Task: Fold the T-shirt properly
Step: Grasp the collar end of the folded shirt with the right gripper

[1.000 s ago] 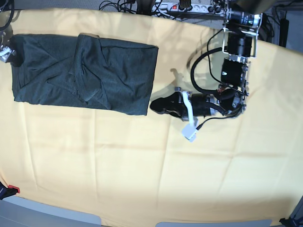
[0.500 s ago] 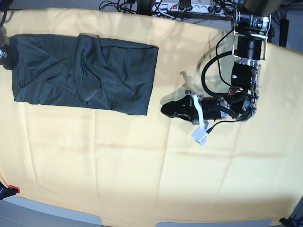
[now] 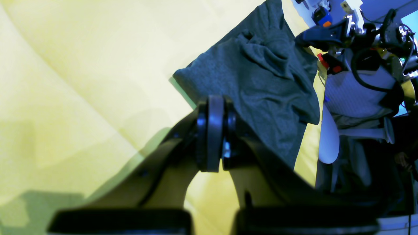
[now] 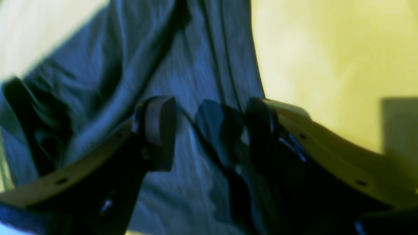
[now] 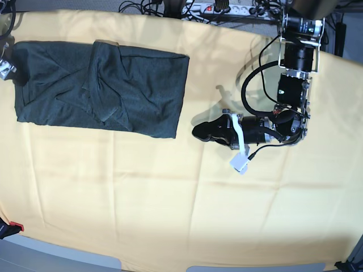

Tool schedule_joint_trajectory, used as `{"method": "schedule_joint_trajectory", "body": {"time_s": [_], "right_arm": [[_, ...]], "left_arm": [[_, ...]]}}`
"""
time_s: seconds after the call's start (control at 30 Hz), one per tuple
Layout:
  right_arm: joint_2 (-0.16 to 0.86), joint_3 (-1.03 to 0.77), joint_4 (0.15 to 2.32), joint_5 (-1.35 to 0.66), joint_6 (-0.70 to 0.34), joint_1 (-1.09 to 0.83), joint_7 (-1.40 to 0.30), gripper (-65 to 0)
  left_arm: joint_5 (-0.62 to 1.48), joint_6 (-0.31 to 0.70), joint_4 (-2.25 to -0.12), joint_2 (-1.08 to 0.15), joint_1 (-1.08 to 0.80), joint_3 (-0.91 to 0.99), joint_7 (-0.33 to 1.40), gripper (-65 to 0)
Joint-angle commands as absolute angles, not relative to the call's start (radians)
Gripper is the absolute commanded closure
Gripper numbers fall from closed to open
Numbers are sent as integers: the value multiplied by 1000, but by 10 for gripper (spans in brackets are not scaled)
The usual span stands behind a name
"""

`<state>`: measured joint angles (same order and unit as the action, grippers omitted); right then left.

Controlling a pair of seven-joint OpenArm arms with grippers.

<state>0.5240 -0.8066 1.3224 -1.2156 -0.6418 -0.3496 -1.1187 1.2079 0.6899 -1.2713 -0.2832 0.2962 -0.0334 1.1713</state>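
T-shirt (image 5: 102,89) beside bare yellow cloth (image 5: 181,198)

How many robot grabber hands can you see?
2. The left gripper hovers shut above the yellow cloth, beside the T-shirt. The right gripper is open over the T-shirt, seen only partly by the base camera.

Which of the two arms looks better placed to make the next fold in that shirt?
Probably the right. Its open fingers hover right over the T-shirt, ready to pinch. The left gripper is shut, holds nothing, and hovers above the yellow cloth beside the shirt's edge.
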Motion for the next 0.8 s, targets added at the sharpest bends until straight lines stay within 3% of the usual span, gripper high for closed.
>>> {"method": "schedule_joint_trajectory", "body": {"time_s": [0.0,0.17,0.23,0.77], "right_arm": [[545,-810,1307,-1234,-646,-337,-1129,-364],[546,-810,1205,-1484,-698,-305,-1307,-364],[547,-810,1191,-1484,-698,-305,-1390,-364],[642,-812,1191,-1437,-698,-305,-1345,-364]], "left_arm": [[1240,698,-1290,-288,322,-30,1158,0],[1240,698,-1290,-288,321,-30,1160,0],[1240,698,-1290,-288,322,-30,1159,0],[1240,698,-1290,-288,324,-30,1159,0]]}}
